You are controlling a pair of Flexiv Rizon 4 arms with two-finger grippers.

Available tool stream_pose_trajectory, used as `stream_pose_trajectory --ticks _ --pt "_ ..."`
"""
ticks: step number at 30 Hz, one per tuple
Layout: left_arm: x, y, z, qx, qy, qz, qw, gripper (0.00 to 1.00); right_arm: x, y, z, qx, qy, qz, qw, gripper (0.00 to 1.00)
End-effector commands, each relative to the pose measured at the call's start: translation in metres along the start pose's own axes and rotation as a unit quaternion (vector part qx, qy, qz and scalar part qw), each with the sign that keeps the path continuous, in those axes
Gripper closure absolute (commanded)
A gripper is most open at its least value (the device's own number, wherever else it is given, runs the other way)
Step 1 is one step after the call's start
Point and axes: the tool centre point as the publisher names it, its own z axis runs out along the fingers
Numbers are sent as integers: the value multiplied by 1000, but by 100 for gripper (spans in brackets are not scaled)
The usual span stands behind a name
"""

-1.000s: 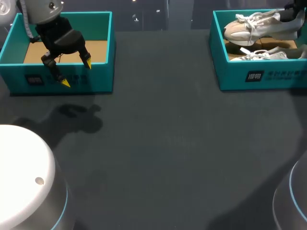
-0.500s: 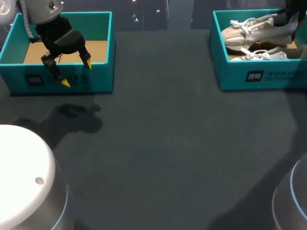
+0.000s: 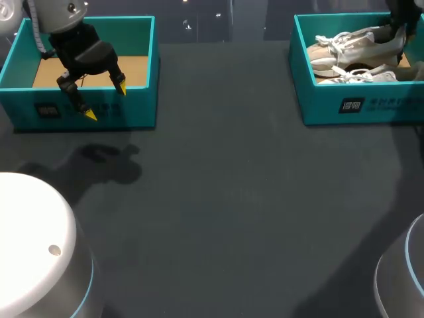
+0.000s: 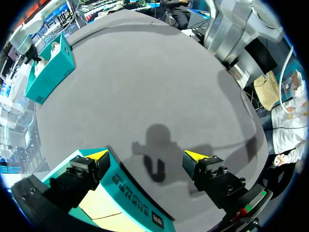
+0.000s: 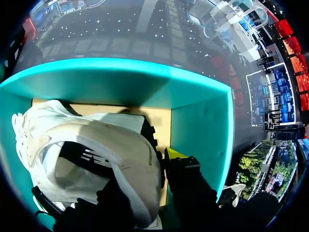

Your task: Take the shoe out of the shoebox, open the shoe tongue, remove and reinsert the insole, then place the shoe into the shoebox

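Pale beige-and-white laced sneaker [image 3: 354, 48]: lower than a second ago, now settling inside the teal cardboard shoebox [image 3: 358, 106]; your right gripper [image 3: 395, 28] pinches its heel; placement looks nearly done; your left gripper [image 3: 105, 101] hangs spread over the second teal box [image 3: 132, 109].

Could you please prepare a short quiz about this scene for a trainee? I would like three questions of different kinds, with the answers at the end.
1. Fill the gap: the fingers of the left pincer are ____ (open or shut).
2. True or false: a shoe lies in the left shoebox.
3. Choose one: the right pincer grips the upper shoe by its heel. Where is this shoe?
A. in the left shoebox
B. in the right shoebox
C. between the fingers of the left pincer

Key: 1 open; 2 false; 3 B.
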Motion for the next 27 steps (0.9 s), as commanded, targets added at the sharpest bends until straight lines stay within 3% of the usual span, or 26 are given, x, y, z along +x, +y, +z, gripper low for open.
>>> stream_pose_trajectory --ticks 1,16,27 --pt "1 0 0 -1 0 0 1000 0 1 5 9 6 8 0 1000 100" --pt "1 0 0 -1 0 0 1000 0 12 -1 24 16 11 -5 1000 100" --pt "1 0 0 -1 0 0 1000 0 0 -6 32 22 5 2 1000 100"
